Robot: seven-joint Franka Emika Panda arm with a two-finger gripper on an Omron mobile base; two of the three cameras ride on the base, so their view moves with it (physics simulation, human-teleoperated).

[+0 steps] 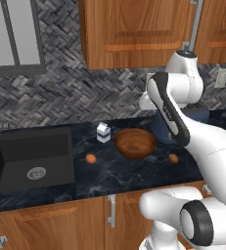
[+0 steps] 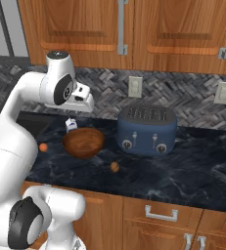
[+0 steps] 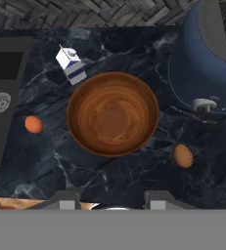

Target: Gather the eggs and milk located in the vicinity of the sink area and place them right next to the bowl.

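Eggs (image 3: pixel 33 124) two, milk (image 3: pixel 71 65) one, bowl (image 3: pixel 113 114) one.

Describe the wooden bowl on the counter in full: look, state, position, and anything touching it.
The wooden bowl is wide, round and shallow, glossy brown with visible grain rings. It sits upright and empty on the dark marbled counter. The milk carton stands close to its rim on the sink side, apparently not touching. One egg lies apart, between the bowl and the sink; another egg lies apart on the opposite side, near the blue toaster. Nothing rests in it or touches it.
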